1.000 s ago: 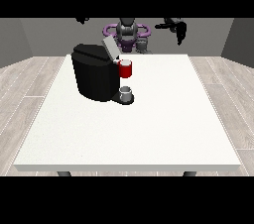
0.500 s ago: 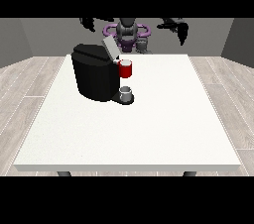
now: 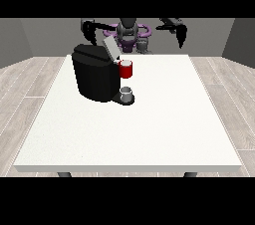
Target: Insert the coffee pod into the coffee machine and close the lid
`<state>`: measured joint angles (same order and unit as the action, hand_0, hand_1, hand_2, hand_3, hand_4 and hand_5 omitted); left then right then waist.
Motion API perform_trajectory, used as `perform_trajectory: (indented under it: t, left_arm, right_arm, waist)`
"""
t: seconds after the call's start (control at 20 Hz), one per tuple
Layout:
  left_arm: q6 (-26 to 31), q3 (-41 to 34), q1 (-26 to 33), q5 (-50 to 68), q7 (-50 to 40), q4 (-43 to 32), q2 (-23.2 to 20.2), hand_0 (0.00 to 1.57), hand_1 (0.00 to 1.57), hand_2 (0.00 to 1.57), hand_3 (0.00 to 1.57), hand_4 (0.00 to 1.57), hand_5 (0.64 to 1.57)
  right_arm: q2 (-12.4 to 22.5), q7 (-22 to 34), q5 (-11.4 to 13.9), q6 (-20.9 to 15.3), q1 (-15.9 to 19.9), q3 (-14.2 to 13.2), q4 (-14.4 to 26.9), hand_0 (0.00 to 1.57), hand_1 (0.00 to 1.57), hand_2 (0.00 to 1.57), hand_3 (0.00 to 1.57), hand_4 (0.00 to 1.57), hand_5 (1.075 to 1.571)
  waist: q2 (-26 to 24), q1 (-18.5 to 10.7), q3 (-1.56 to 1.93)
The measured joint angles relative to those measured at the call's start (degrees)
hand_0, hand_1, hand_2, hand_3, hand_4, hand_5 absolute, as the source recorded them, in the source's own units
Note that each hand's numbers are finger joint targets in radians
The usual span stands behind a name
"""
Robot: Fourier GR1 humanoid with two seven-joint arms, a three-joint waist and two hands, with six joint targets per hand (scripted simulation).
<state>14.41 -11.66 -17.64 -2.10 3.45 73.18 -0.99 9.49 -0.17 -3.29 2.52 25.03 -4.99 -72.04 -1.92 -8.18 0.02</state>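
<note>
The coffee machine's point(image 3: 97, 72) lid point(image 3: 110, 49) stands open, so closing remains. A grey thing point(image 3: 127, 91) sits at its base. Both robot hands point(image 3: 182, 34) point(image 3: 88, 28) hover far back; their grip state is unclear.

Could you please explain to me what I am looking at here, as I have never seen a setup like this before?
This is a single view from a camera standing across the table, facing a humanoid robot that is small at the top. It stands behind a large white table. Its two arms end in black hands: one hand at the view's left and one hand at the view's right, both raised above the far edge and holding nothing. On the table sits a black coffee machine with its lid tilted open. A red thing at the machine sits at its front, and a grey thing rests on its base below. I cannot tell whether that is the coffee pod.
</note>
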Motion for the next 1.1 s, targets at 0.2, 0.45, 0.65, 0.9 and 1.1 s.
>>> perform_trajectory:
  t: [0.2,0.45,0.65,0.9,1.1]
  left_arm:
    - [-0.23,0.33,0.61,1.15,-1.68,2.89,-1.21,0.00,0.00,0.00,0.00,0.00,1.571]
    - [-0.70,0.53,2.01,2.26,-0.60,4.82,-2.13,0.00,0.00,0.00,0.00,0.00,1.571]
    - [-0.77,0.06,3.14,3.65,-0.72,5.80,-3.28,0.00,0.00,0.00,0.00,0.00,1.571]
    - [-2.00,1.32,3.36,2.40,1.53,5.57,-3.31,0.00,0.00,0.00,0.00,0.00,1.571]
    - [-1.99,1.21,3.29,3.12,0.89,5.89,-4.20,0.00,0.00,0.00,0.00,0.00,1.571]
  right_arm:
    - [0.36,-0.79,0.07,0.94,2.50,-0.48,2.89,0.00,0.00,0.00,0.00,0.00,1.571]
    - [0.14,-1.67,1.75,0.95,5.44,0.17,5.69,0.00,0.00,0.00,0.00,0.00,1.571]
    - [-0.69,-1.71,2.56,0.96,6.99,0.73,7.10,0.00,0.00,0.00,0.00,0.00,1.571]
    - [-0.38,-2.97,3.22,0.46,10.37,-0.05,9.13,0.00,0.00,0.00,0.00,0.00,1.571]
    - [-0.64,-4.06,3.93,0.35,11.79,0.08,10.57,0.00,0.00,0.00,0.00,0.00,1.571]
  waist:
    - [1.48,0.53,-0.01]
    - [3.11,0.91,-0.01]
    - [3.22,1.34,-0.04]
    - [5.38,1.26,-0.18]
    - [5.44,0.94,-0.17]
